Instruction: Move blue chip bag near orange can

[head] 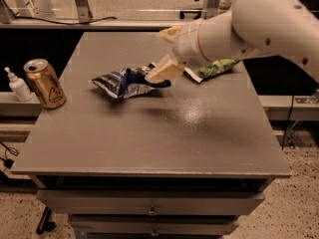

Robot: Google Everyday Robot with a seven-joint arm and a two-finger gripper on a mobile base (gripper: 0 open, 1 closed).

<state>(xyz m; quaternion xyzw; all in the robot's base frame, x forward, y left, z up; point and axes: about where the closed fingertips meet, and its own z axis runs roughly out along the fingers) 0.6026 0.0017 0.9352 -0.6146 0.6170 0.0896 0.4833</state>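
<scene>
Cream hand [166,53] at navy-and-white chip bag [122,82], golden-orange can [46,83], green bag [217,67], grey table [174,138]

Table [174,133]: can [46,83], green bag [217,67]; pincer [165,59] above
</scene>
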